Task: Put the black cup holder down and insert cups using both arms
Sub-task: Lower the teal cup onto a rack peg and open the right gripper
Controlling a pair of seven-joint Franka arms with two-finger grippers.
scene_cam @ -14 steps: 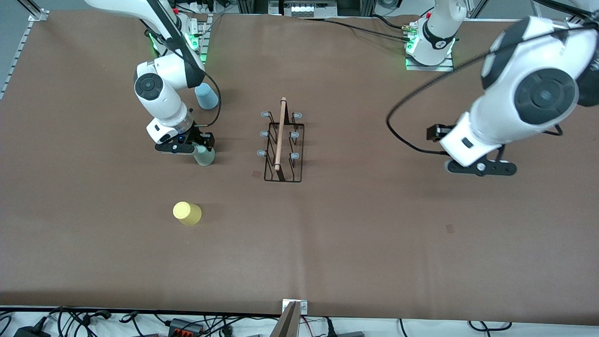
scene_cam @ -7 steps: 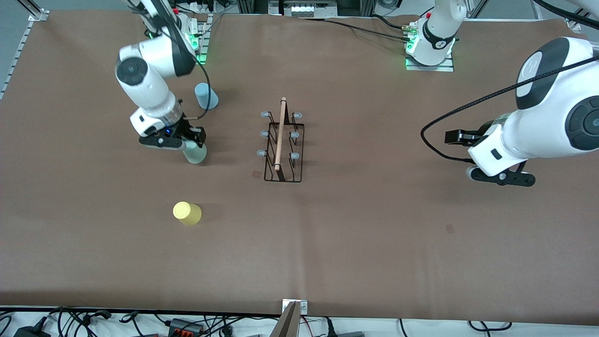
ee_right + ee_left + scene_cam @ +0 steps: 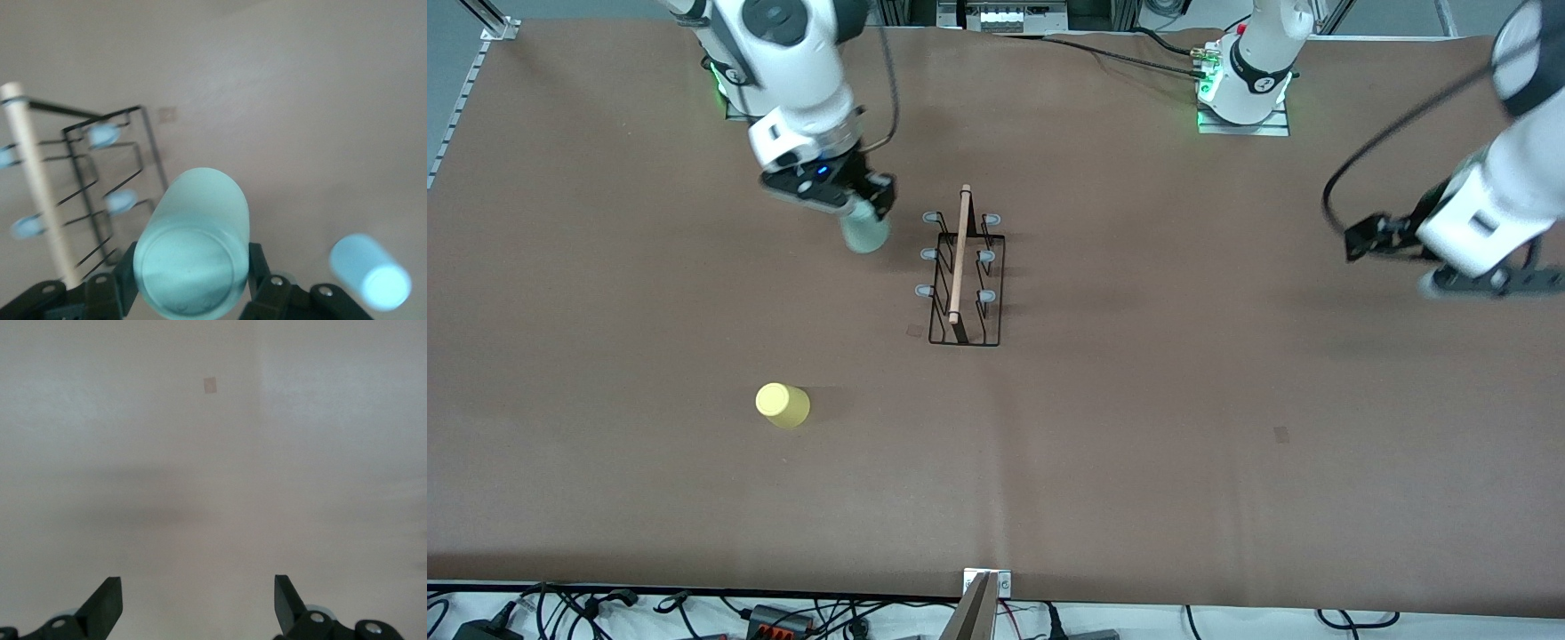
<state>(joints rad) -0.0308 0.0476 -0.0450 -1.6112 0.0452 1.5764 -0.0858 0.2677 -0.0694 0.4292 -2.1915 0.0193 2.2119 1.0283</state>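
Note:
The black cup holder (image 3: 965,277) stands at mid-table with its wooden rod handle (image 3: 959,253) on top; it also shows in the right wrist view (image 3: 100,193). My right gripper (image 3: 861,212) is shut on the pale mint green cup (image 3: 865,234), held in the air beside the rack's end nearest the robots. The right wrist view shows the mint cup (image 3: 193,257) between the fingers. The yellow cup (image 3: 783,404) lies nearer the front camera. The light blue cup (image 3: 370,280) shows only in the right wrist view. My left gripper (image 3: 1480,283) is open and empty (image 3: 198,607), over bare table at the left arm's end.
The brown table cover (image 3: 1138,444) has small tape marks (image 3: 914,330) beside the rack and another (image 3: 1281,434) toward the left arm's end. A bracket (image 3: 987,582) sits at the front edge, with cables along it.
My right gripper lifted the mint cup off the table and carried it over to the rack. My left arm swung away from the rack toward its end of the table.

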